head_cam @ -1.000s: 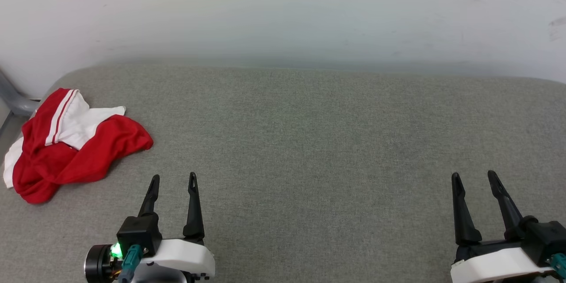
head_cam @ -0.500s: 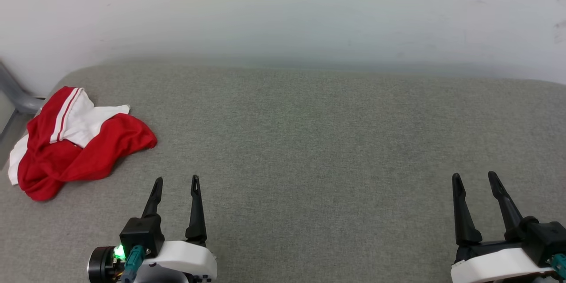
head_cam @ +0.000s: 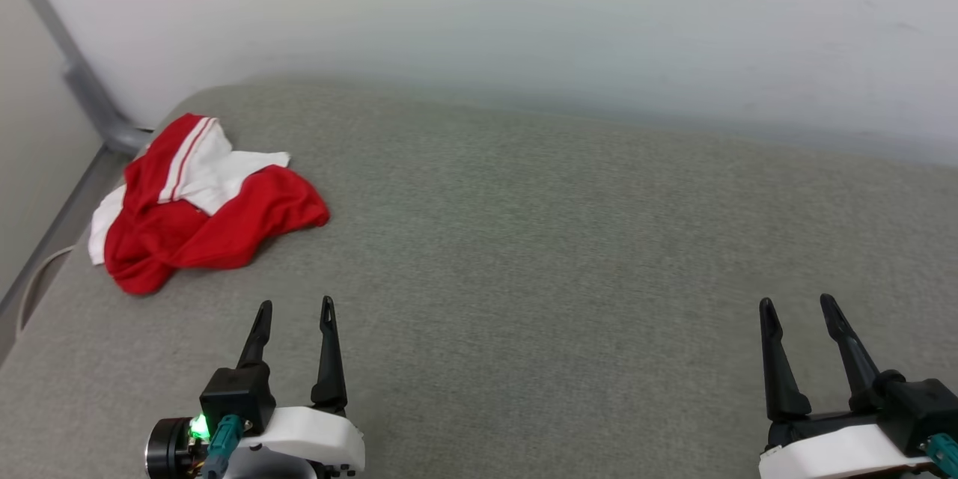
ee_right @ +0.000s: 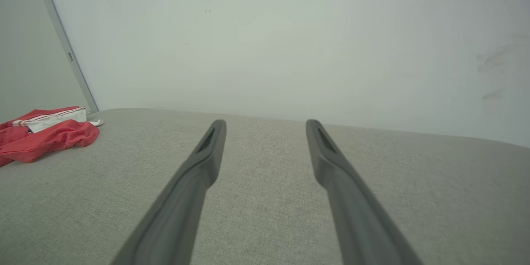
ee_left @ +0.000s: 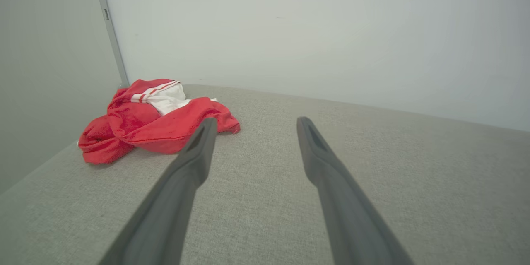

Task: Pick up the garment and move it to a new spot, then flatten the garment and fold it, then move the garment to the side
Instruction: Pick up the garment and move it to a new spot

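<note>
Over the grey surface, turning the head view left, bringing the crumpled red shirt in the far-left corner nearer centre though unmoved, holding left tool and right tool spread and empty, likely readying the pickup.

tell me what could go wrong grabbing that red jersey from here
1. The red jersey is a crumpled heap, so the open left fingers might pinch several layers and lift it bunched, hard to flatten.
2. It lies near the grey cushion's left edge, beside a metal rail; a nudge could push it off.
3. The right fingers are far across the cushion, so a two-handed lift likely means a long reach.
</note>
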{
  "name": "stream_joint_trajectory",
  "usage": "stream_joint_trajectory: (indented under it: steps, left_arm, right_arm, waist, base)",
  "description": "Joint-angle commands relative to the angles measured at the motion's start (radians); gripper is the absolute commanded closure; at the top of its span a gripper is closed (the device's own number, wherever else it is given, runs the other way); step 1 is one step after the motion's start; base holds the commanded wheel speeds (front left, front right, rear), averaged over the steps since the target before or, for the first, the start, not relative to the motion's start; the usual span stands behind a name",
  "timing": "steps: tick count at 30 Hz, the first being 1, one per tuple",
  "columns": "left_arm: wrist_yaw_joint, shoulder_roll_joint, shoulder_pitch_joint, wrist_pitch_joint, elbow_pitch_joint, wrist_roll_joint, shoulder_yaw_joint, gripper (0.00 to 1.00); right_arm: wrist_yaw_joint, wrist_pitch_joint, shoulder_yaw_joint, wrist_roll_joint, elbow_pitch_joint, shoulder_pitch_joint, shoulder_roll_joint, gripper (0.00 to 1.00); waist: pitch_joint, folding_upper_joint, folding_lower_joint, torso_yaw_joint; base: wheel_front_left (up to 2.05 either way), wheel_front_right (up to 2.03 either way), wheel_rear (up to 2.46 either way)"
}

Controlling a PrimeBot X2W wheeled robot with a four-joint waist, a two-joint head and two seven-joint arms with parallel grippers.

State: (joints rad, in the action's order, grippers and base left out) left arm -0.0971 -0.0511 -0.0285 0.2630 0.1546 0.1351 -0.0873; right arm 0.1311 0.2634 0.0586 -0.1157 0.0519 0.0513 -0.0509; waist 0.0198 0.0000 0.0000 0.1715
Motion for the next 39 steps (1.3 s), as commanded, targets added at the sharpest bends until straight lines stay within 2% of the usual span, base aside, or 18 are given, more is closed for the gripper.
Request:
stream_joint_trajectory:
  steps: [1,16,24,33,39]
  left_arm:
    - [0.0,0.001,-0.005,0.003,-0.001,0.002,0.005,0.0]
    - [-0.004,0.001,-0.006,0.003,-0.003,0.006,0.024,0.0]
    - [-0.006,0.001,-0.001,0.003,-0.005,0.014,0.043,0.0]
    - [-0.002,0.001,-0.004,0.003,0.0,0.02,0.051,0.0]
    - [-0.012,0.001,-0.021,0.003,0.002,0.033,0.056,0.0]
  right_arm:
    - [-0.001,0.002,-0.001,0.005,-0.002,0.009,0.001,0.0]
    - [-0.001,0.002,-0.01,0.01,-0.007,0.004,0.001,0.0]
    - [-0.001,0.002,-0.013,0.011,-0.005,0.006,0.001,0.0]
    - [-0.001,0.002,-0.021,0.015,-0.007,-0.002,0.001,0.0]
    - [-0.001,0.002,-0.025,0.026,-0.012,-0.017,0.001,0.0]
  waist:
    - [0.001,0.0,0.0,0.029]
    - [0.007,0.0,0.0,0.231]
    - [0.011,0.0,0.0,0.304]
    - [0.02,0.0,0.0,0.34]
    - [0.041,0.0,0.0,0.326]
  base:
    - [0.0,0.0,0.0]
    - [0.0,0.0,0.0]
    - [0.0,0.0,0.0]
    - [0.0,0.0,0.0]
    - [0.0,0.0,0.0]
